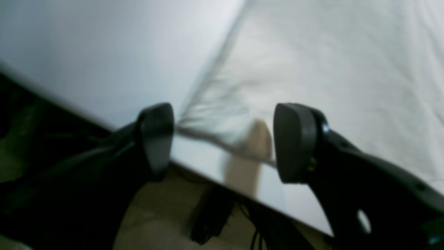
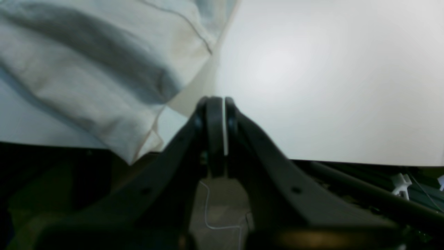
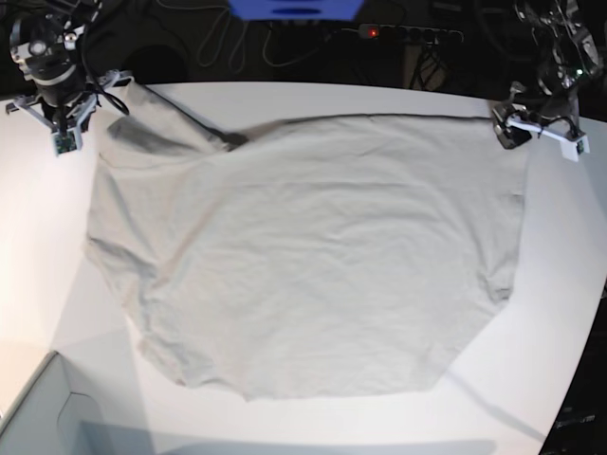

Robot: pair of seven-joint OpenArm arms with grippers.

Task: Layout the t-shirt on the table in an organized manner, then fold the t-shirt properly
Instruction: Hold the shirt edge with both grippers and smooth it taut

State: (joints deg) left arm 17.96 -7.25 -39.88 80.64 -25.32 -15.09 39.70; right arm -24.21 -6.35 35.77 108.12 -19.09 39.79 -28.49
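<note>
The t-shirt lies spread wide over the white table, beige-grey and softly wrinkled. At the far right corner my left gripper stands open. In the left wrist view a blurred corner of the t-shirt lies between the left gripper's fingers at the table edge, ungripped. At the far left my right gripper hangs beside a bunched sleeve. The right gripper is shut, with its tips over bare table beside the t-shirt; no cloth is pinched.
A grey box corner sits at the near left. Behind the table's far edge are a blue object, a power strip and cables. The table edge curves away at the right.
</note>
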